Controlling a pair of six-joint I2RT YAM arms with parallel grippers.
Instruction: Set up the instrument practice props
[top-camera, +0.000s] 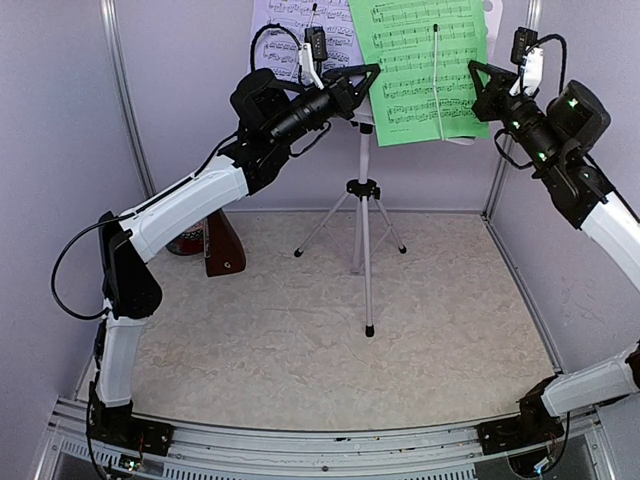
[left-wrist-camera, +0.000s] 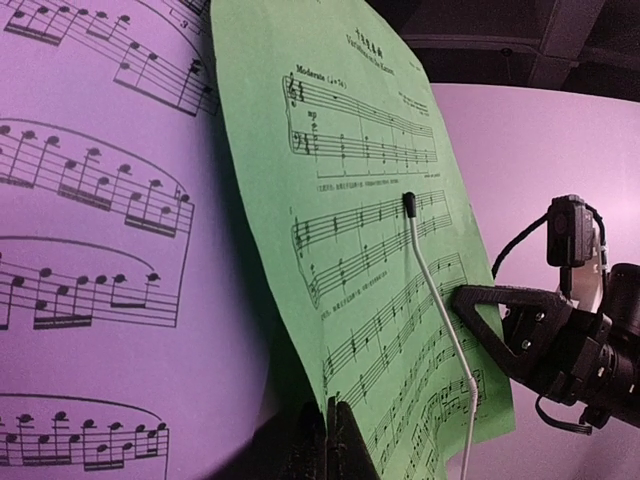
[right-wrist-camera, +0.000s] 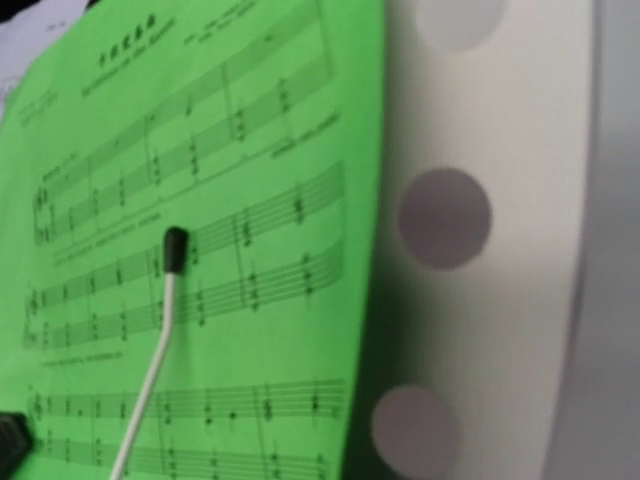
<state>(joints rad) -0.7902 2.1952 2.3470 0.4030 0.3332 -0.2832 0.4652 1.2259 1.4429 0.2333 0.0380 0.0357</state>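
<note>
Squaring the green music sheet (top-camera: 420, 70) on the music stand (top-camera: 364, 190), mid-table toward the back edge, looks like the step in hand: nudge gently so it lies under the wire retainer (top-camera: 437, 80) beside the lavender sheet (top-camera: 285, 25). The left gripper (left-wrist-camera: 325, 445) and right gripper (top-camera: 478, 80) are closed at its edges; whether either pinches paper I cannot tell. The metronome (top-camera: 224, 250) sits near the table's (top-camera: 300, 350) left edge. Only "Moderato" seems legible.

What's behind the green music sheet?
Behind the green sheet, the perforated grey desk shows past its right edge and the lavender sheet tucks behind its left; the rest is covered.
</note>
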